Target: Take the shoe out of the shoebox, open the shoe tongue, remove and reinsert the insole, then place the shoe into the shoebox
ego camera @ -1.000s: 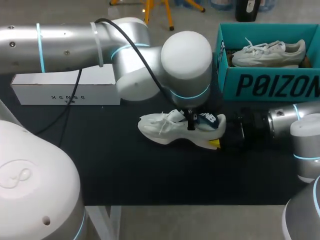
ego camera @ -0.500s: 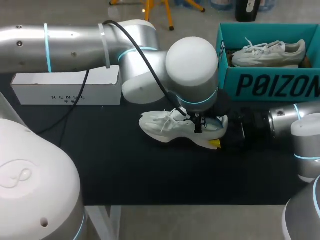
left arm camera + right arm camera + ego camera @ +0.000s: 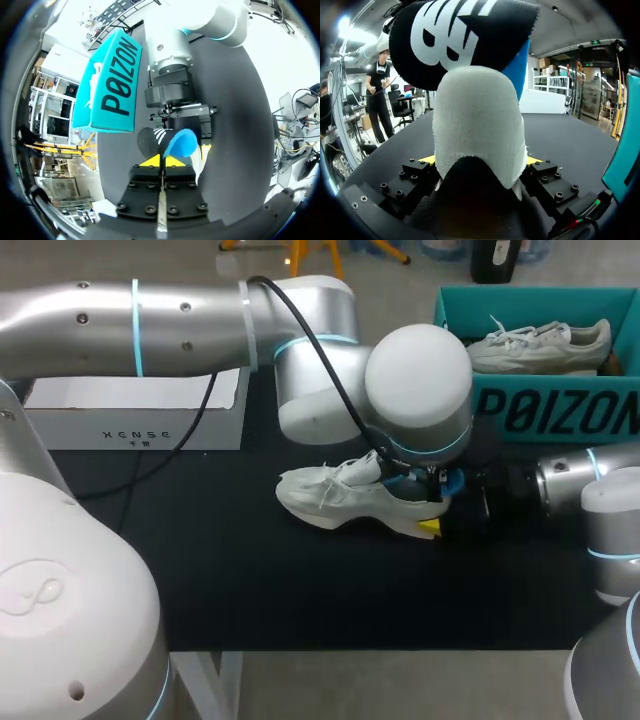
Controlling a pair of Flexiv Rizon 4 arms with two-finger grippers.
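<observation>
Your white mesh sneaker (image 3: 330, 495) lies on its sole at the centre of the frame on the black table (image 3: 300, 580), toe toward the left and heel toward the right. Your right gripper (image 3: 430, 527) reaches in from the right edge and is clamped on the heel, which stands between its yellow tips in the right wrist view. Your left gripper (image 3: 162, 161) hangs over the heel opening, pinched on the dark insole (image 3: 170, 142) with a blue underside, which curls up out of the sneaker just ahead of the fingers. The teal cardboard shoebox (image 3: 540, 410) sits in the upper right corner, near the heel, holding a second white sneaker (image 3: 540, 345). A white oblong box (image 3: 140, 420) lies at the upper left
</observation>
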